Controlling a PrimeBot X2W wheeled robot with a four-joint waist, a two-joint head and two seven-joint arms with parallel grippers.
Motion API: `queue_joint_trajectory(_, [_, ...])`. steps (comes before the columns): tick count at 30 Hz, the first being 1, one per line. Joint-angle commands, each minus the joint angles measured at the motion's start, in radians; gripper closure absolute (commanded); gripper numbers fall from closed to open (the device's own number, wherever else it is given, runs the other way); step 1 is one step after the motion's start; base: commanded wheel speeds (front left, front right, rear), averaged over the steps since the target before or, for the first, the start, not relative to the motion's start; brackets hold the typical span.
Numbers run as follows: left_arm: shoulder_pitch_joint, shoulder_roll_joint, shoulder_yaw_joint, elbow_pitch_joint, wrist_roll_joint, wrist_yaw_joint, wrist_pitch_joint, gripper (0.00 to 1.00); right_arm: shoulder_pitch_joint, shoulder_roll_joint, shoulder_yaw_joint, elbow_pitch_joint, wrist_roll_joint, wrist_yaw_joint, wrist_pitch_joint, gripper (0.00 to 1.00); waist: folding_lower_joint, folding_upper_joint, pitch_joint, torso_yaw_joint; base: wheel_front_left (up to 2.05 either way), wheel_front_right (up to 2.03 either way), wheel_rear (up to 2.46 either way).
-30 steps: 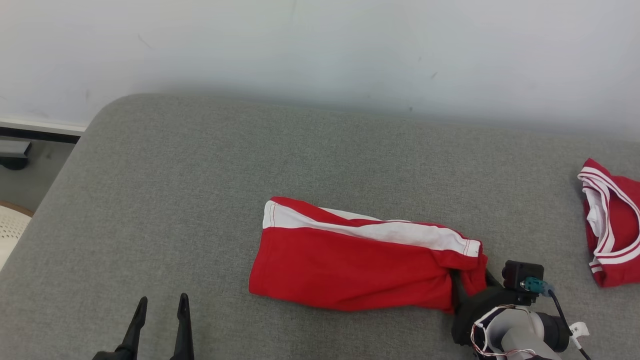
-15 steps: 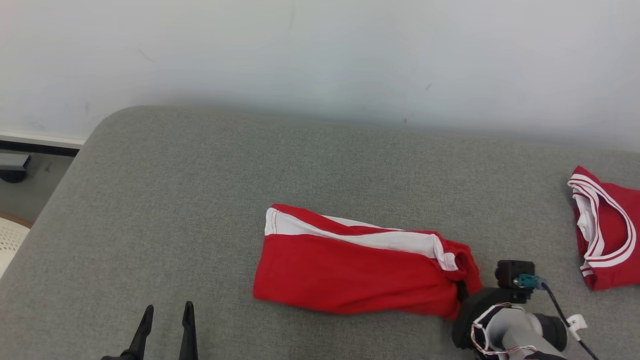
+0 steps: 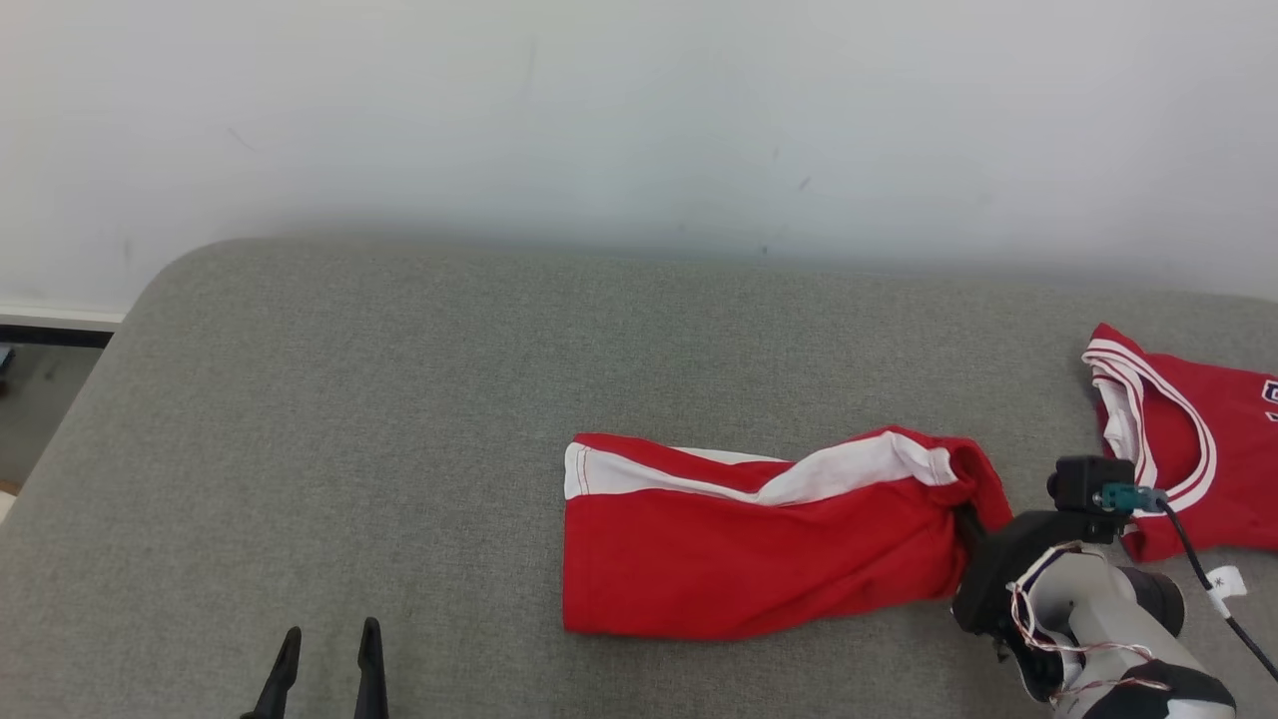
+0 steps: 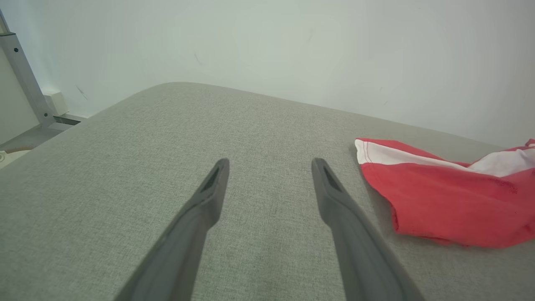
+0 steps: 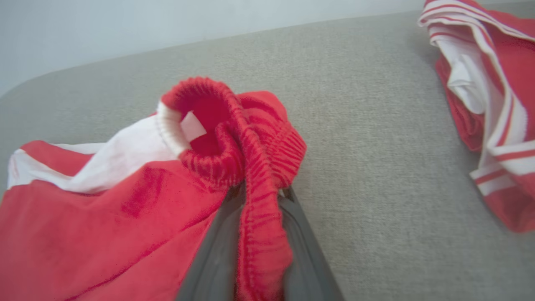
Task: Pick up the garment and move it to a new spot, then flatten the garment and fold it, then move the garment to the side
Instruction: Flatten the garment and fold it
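Note:
The garment (image 3: 749, 559) is a pair of red shorts with a white side stripe, lying folded on the grey cushion (image 3: 399, 449). My right gripper (image 3: 963, 521) is shut on its bunched elastic waistband at the right end, which is lifted a little off the cushion. In the right wrist view the waistband (image 5: 234, 138) sits pinched between the fingers of that gripper (image 5: 259, 196). My left gripper (image 3: 327, 649) hovers open near the front left, with nothing between its fingers (image 4: 213, 184). From there the garment (image 4: 439, 205) lies to the right of it.
A second red garment (image 3: 1188, 469) with white trim lies folded at the far right, close to my right wrist, and appears as the trimmed cloth (image 5: 493, 96) in the right wrist view. A white wall backs the cushion. The cushion's rounded left edge drops to the floor (image 3: 40, 389).
My right gripper has shut on the waistband and dragged the garment to the right, toward the other red garment, rumpling the stripe. The head camera has shifted. The left gripper stays open.

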Motion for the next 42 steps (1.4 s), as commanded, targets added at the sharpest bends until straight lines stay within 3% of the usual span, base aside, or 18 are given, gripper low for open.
queue_joint_trajectory(1, [0.015, -0.001, 0.004, 0.005, -0.004, -0.005, -0.004, 0.0, 0.011, -0.007, 0.026, -0.074, 0.079, -0.002, 0.052, 1.0, 0.0, -0.0001, -0.002, -0.009, 0.0, 0.0, 0.0])
queue_joint_trajectory(9, [0.009, -0.001, -0.001, 0.014, -0.012, -0.006, -0.004, 0.0, 0.038, -0.03, 0.072, -0.379, 0.409, -0.002, 0.32, 1.0, 0.0, -0.0001, -0.004, -0.008, 0.0, 0.0, 0.0])
queue_joint_trajectory(15, [0.001, -0.001, -0.013, 0.027, -0.023, -0.006, -0.004, 0.0, 0.03, 0.009, 0.056, -0.459, 0.521, -0.002, 0.462, 1.0, 0.0, -0.0001, -0.003, 0.015, 0.0, 0.0, 0.0])
queue_joint_trajectory(27, [-0.037, -0.001, -0.079, 0.05, -0.051, 0.006, -0.004, 0.0, -0.111, 0.163, 0.035, -0.278, 0.478, -0.002, 0.53, 1.0, 0.0, -0.0001, 0.028, 0.081, 0.0, 0.0, 0.0])
queue_joint_trajectory(34, [-0.055, 0.0, -0.122, 0.063, -0.069, 0.012, -0.004, 0.0, -0.176, 0.18, 0.073, -0.165, 0.454, -0.002, 0.488, 1.0, 0.0, -0.0001, 0.046, 0.118, 0.0, 0.0, 0.0])
queue_joint_trajectory(42, [-0.073, -0.001, -0.162, 0.072, -0.088, 0.021, -0.004, 0.0, -0.209, 0.18, 0.245, -0.092, 0.531, -0.001, 0.402, 1.0, 0.0, -0.0001, 0.063, 0.155, 0.0, 0.0, 0.0])
